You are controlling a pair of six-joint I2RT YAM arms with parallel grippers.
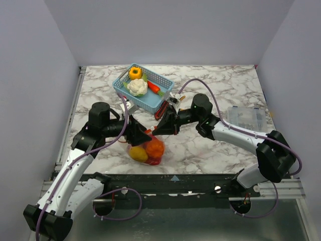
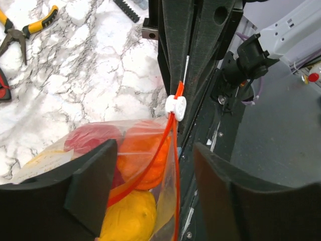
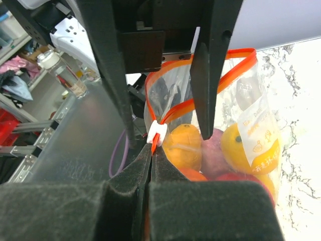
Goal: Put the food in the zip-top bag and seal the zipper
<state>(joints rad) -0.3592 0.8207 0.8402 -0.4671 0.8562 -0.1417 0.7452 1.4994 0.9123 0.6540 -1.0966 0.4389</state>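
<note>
- Zip-top bag (image 2: 168, 211): clear, glossy film, between the black jaws of the left gripper (image 2: 154, 150).
- Zipper (image 2: 172, 145): red-orange strip, with a white slider (image 2: 176, 107) at the tip of the right jaws.
- Food, below the slider: one red (image 2: 93, 138), one orange (image 2: 143, 155), one yellow (image 2: 130, 216), one purplish (image 3: 213, 158).
- Label (image 3: 258, 138) on the bag, right of the right jaws: pale, orange print.
- Right gripper (image 3: 150, 165): black body, dark grey pads.
- Table (image 1: 200, 150): white marble, grey veining.
- Basket (image 1: 135, 99), beyond both jaws: blue lattice.
- Pepper (image 1: 135, 73): orange-yellow.
- Cauliflower (image 1: 137, 87): white.
- Pliers (image 2: 30, 27), right of the left jaws: yellow-and-black handles.
</note>
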